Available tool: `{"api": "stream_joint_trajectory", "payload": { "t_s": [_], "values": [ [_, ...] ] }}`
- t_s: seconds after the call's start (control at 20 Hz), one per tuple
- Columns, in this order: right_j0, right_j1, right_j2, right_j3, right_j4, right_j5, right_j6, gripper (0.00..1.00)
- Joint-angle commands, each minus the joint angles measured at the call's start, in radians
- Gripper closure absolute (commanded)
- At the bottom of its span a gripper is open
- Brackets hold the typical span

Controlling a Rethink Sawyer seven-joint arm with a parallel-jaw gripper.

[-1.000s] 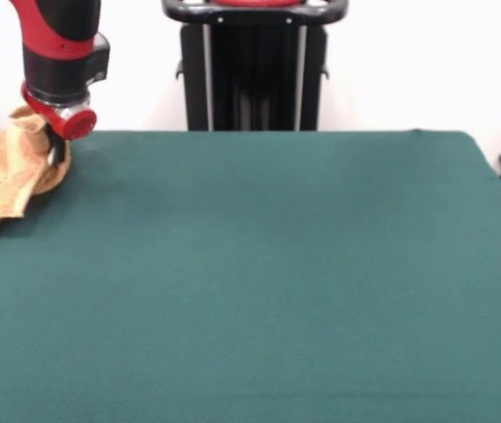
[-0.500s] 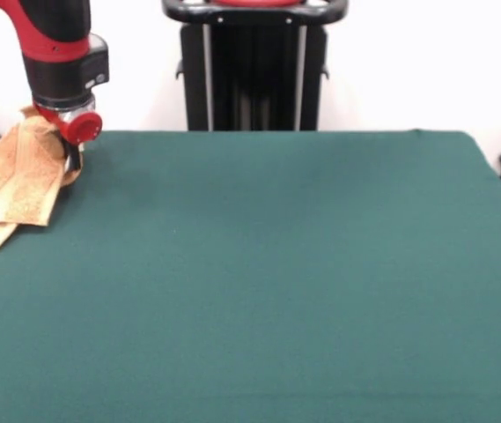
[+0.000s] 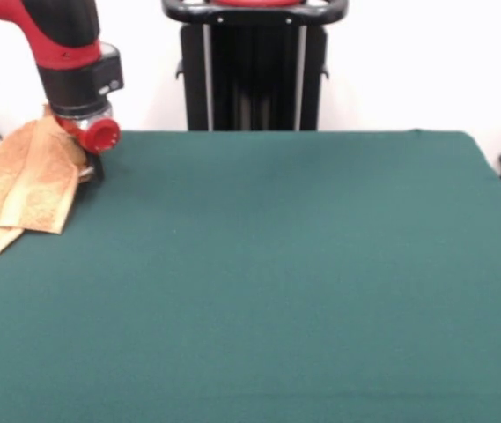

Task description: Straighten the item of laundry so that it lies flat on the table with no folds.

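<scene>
Dark green felt-like cloth covers the large rectangular table (image 3: 303, 282), which fills nearly the whole front view and lies bare except at its far left corner. That is where the small orange-tan terry-cloth towel (image 3: 25, 185) is, raised at one end and draping down in a doubled, tent-like fold whose lower edge lies on the table near the picture's left border. The red and black arm's gripper (image 3: 87, 166) sits at the towel's raised end, just under a round red knob; it appears closed on the cloth (the fingertips themselves are mostly hidden by fabric, so this is judged from how the towel hangs from that spot).

The step in hand looks like dragging or lifting a pinched edge to open the towel out. Since two layers overlap, the next move probably calls for carrying that edge towards the table's open middle, low enough for the trailing part to pull flat.
</scene>
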Motion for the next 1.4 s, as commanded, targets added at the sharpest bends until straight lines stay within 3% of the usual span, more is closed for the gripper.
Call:
{"api": "stream_joint_trajectory", "payload": {
  "t_s": [0.05,0.25,0.6,0.9,1.1,1.2,1.4],
  "values": [
    [0.005,0.157,0.277,0.161,0.047,-0.179,0.092,1.00],
    [-0.045,0.175,0.338,0.187,0.074,-0.186,0.106,1.00],
    [-0.026,0.156,0.325,0.182,0.080,-0.168,0.110,1.00],
    [0.113,0.053,0.176,0.172,0.105,-0.148,0.175,1.00],
    [0.069,0.015,0.227,0.218,0.115,-0.147,0.148,1.00],
    [0.091,-0.049,0.205,0.240,0.134,-0.107,0.148,1.00],
    [0.048,-0.119,0.259,0.282,0.160,-0.044,0.102,1.00]
  ]
}}
